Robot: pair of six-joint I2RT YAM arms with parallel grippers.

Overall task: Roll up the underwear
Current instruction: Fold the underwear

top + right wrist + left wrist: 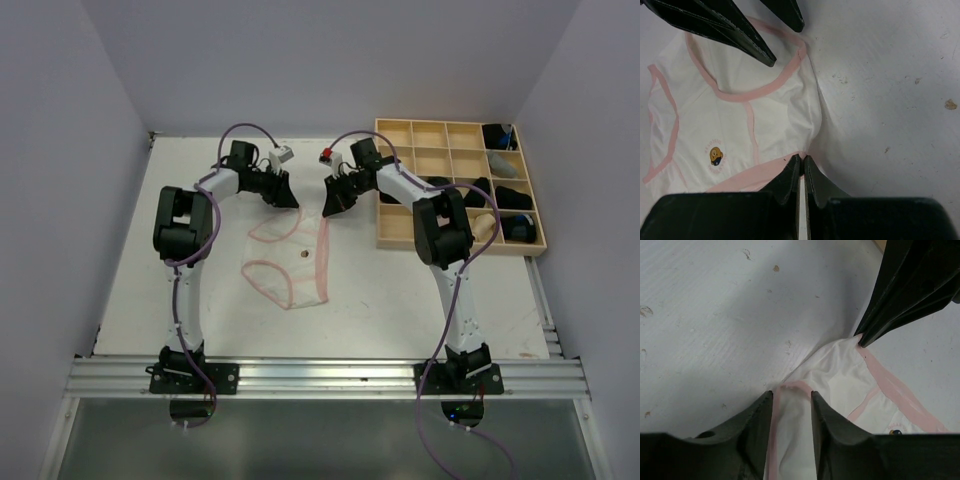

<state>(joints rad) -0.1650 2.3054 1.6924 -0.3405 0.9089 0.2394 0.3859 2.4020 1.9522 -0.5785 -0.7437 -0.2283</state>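
Showing the whitish briefs (pixel 288 262) with pink edging, spread flat on the white table (pixel 180 300) about midway between my two arms, a small yellow emblem (pixel 715 156) facing up

My left gripper (pixel 792 394) stands at the far left corner of the garment. Its jaws are partly open, one finger on each side of the pink-edged corner, with cloth lying in the gap between them. Whether the pads press that cloth I cannot tell.

My right gripper (pixel 801 160) stands at the far right corner. Its jaws are closed to a thin slit, and the pink band runs in between the tips, so the edge is pinched there.

Both of my grippers point down at the table and lie near each other, with the far edge of the briefs running from one to the other.

To the right, apart from the briefs, a pale wooden grid tray (pixel 398 243) rests on the table. Several black rolled pieces (pixel 512 198) sit in separate compartments toward its right side, each touching the walls of its own cell
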